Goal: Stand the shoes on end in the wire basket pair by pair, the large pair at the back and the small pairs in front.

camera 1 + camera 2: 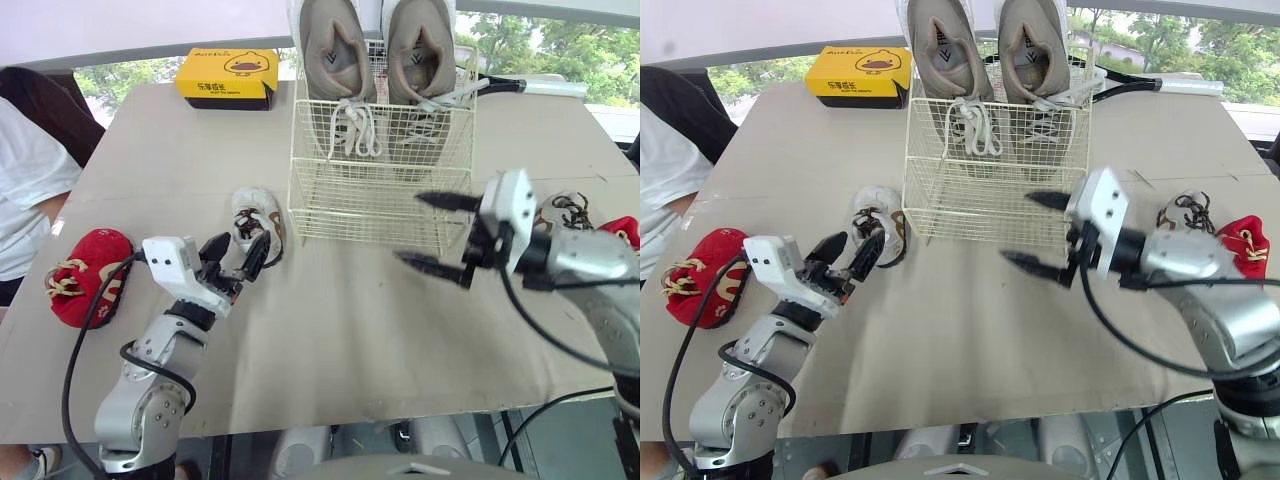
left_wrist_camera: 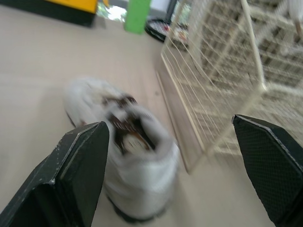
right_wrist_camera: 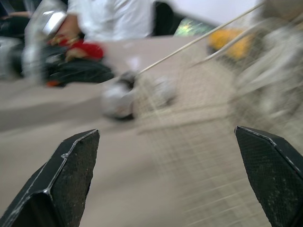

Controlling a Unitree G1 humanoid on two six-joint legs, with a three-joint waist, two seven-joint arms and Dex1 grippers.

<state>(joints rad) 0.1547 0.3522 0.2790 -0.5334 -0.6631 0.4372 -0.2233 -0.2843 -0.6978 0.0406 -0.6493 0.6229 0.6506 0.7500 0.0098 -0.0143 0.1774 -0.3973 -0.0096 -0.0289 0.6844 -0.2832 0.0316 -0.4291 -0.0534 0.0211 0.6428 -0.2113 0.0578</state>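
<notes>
The wire basket (image 1: 370, 205) is seen on the table (image 1: 330, 340), midway along it and toward its far edge; the large grey pair (image 1: 335, 55) is stood on end against the basket's back wall, with the laces hanging down inside; a small white shoe (image 1: 255, 220) is laid just beside the basket's front left corner; the left pincer (image 1: 245, 240) is poised at the near side of that shoe, its fingers spread wide and gripping nothing; a narrow strip of bare table between shoe and basket is made plain by the left wrist view, where a green object (image 2: 138, 14) is also caught beyond the basket; a small red shoe (image 1: 90, 272) is laid near the table's left edge, close to a person's white sleeve (image 1: 25, 180); the right pincer (image 1: 408, 227) is poised open and empty before the basket's front wall, toward its right end; near the table's right edge a second white shoe (image 1: 1185, 212) with dark laces and a second red shoe (image 1: 1245, 240) are set side by side; both are shown more fully in the right eye view, being partly covered by the arm or cut off in the left eye view; a yellow box (image 1: 228, 77) is placed by the far left corner
</notes>
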